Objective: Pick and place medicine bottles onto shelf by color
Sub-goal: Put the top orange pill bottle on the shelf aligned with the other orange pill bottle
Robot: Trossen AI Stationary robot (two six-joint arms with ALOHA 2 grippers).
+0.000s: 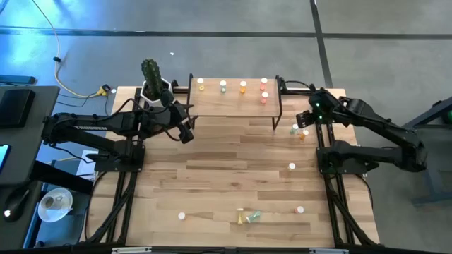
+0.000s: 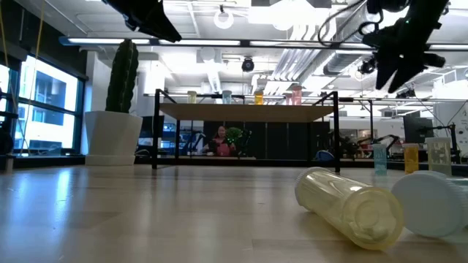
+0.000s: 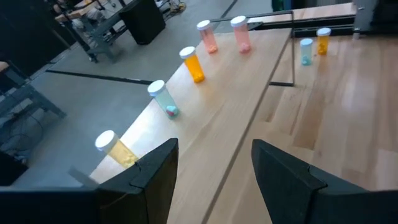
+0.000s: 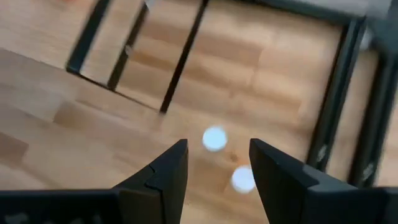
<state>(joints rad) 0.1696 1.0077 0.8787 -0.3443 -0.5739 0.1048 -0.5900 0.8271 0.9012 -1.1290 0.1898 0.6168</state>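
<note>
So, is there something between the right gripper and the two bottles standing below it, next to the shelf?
Nothing visible. The right gripper hangs open above the two bottles, with only bare table around them. The shelf and its black legs stand off to the side.

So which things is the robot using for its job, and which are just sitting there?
For the job:
- medicine bottles
- shelf
- left gripper, fingers open
- right gripper, fingers open over two bottles

Just sitting there:
- cactus pot
- yellow cable
</note>
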